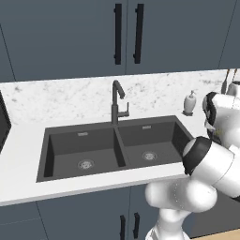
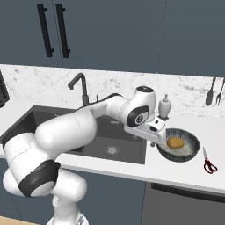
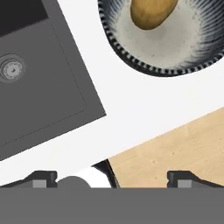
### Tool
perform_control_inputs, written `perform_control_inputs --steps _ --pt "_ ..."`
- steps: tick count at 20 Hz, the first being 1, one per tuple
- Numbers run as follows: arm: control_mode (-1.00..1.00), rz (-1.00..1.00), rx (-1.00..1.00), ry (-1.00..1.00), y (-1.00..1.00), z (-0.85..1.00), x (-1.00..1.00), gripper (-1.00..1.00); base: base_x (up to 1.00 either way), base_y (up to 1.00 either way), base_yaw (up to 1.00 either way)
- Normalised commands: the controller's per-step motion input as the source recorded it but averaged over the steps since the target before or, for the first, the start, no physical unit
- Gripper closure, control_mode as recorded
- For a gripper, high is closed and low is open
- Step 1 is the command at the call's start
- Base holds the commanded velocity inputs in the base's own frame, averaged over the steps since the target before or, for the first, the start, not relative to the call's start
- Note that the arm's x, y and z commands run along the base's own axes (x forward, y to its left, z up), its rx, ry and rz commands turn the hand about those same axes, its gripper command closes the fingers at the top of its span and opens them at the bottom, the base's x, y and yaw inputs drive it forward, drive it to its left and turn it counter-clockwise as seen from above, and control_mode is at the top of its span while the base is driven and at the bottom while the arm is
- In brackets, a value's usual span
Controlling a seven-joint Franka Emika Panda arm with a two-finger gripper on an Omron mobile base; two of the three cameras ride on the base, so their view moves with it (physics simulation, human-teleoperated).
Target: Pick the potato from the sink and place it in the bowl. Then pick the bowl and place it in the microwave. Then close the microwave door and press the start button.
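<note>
Left base view: a white counter [image 1: 18, 140] carries the dark double sink [image 1: 115, 150] with its curved faucet [image 1: 118, 101]; a soap bottle [image 1: 189, 103] stands at the backsplash under dark blue cabinets [image 1: 70, 37].

Right base view: the potato [image 2: 175, 143] lies in the bowl [image 2: 190, 149] on the counter right of the sink, scissors [image 2: 209, 165] just beside; the gripper [image 2: 158, 139] hangs at the bowl's left rim.

Hand view: fingertips [image 3: 41, 178] stand wide apart, holding nothing, above counter edge and wooden floor [image 3: 175, 148].
</note>
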Motion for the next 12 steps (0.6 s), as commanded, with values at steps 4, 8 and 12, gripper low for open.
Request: perform_control_inputs --steps 4,8,12 --pt "-1.0 0.02 0.0 0.0 0.08 0.0 0.24 -1.0 0.0 0.0 0.0" --pt "-1.0 0.01 0.0 0.07 0.0 0.0 0.36 -1.0 0.0 0.0 0.0" --pt "-1.0 0.06 0.0 0.19 0.0 0.0 0.59 -1.0 0.0 0.0 0.0"
